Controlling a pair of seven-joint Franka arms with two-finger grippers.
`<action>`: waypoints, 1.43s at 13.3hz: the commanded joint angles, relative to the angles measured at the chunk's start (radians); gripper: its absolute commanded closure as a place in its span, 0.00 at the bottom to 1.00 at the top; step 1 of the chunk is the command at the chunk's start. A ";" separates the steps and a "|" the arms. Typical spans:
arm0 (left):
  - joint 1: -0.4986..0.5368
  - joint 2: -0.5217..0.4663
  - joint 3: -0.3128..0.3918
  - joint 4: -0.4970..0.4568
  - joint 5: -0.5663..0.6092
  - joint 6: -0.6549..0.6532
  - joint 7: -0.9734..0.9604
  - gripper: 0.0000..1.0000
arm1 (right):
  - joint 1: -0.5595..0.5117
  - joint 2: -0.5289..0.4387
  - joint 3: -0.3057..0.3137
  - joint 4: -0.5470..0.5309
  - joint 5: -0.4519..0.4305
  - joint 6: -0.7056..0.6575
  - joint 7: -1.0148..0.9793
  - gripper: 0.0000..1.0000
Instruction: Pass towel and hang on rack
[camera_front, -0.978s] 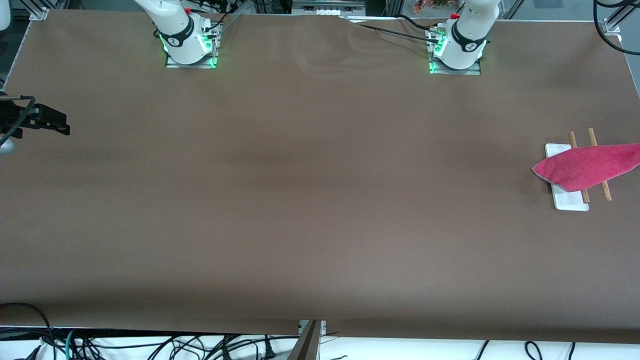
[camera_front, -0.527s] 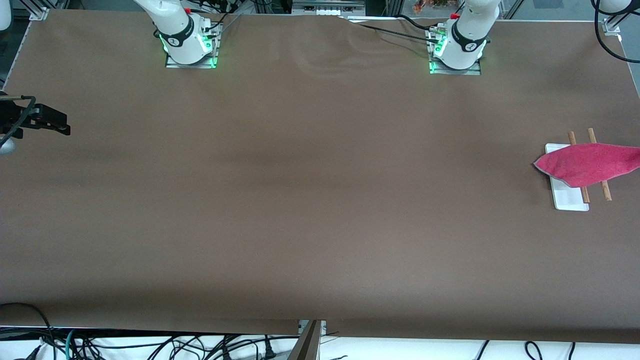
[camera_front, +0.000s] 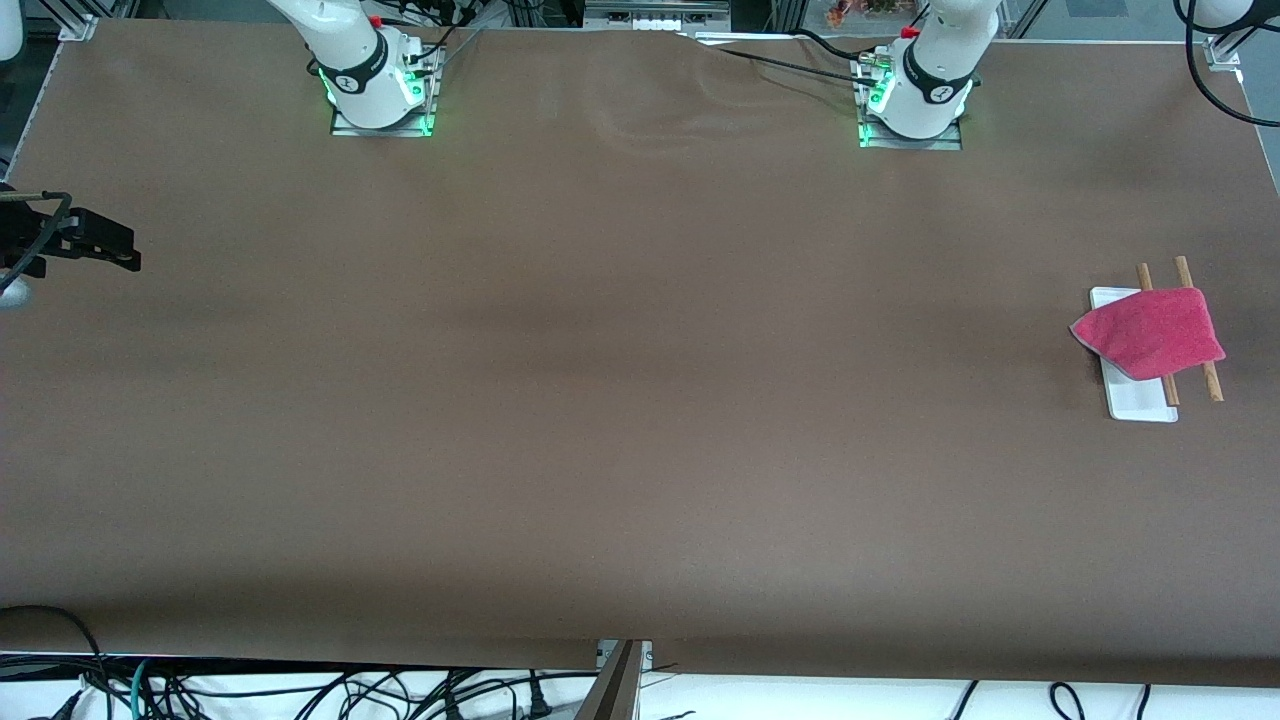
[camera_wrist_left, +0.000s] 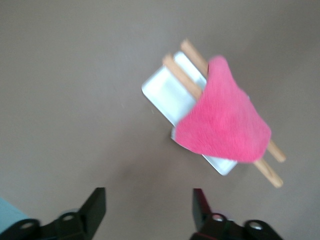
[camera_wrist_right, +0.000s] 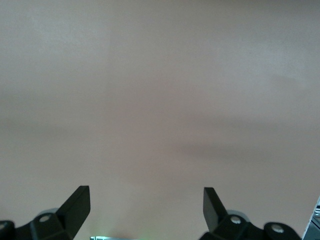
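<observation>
Covering the middle of the two thin brown wooden rods of the rack (camera_front: 1183, 325): the soft pinkish-red towel (camera_front: 1150, 333), also hiding part of the flat white rectangular base (camera_front: 1138, 400) and its own underside. Being cropped by the wrist views' edges: the left gripper (camera_wrist_left: 148, 210) and right gripper (camera_wrist_right: 147, 207) bodies.

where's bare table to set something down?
Nearly all of the table: the whole stretch between the arm bases and the front edge. Only crowded spot: the rack with the towel draped over it, toward the left arm's end.
</observation>
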 joint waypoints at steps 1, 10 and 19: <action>-0.120 -0.015 0.013 0.069 0.052 -0.071 -0.037 0.00 | -0.003 -0.004 0.006 0.003 0.014 0.004 0.031 0.00; -0.428 -0.217 -0.006 0.051 0.075 -0.359 -1.023 0.00 | -0.003 -0.004 0.009 0.003 0.013 0.012 0.025 0.00; -0.444 -0.680 -0.180 -0.577 0.074 -0.150 -1.611 0.00 | -0.003 0.000 0.007 0.003 0.011 0.022 0.025 0.00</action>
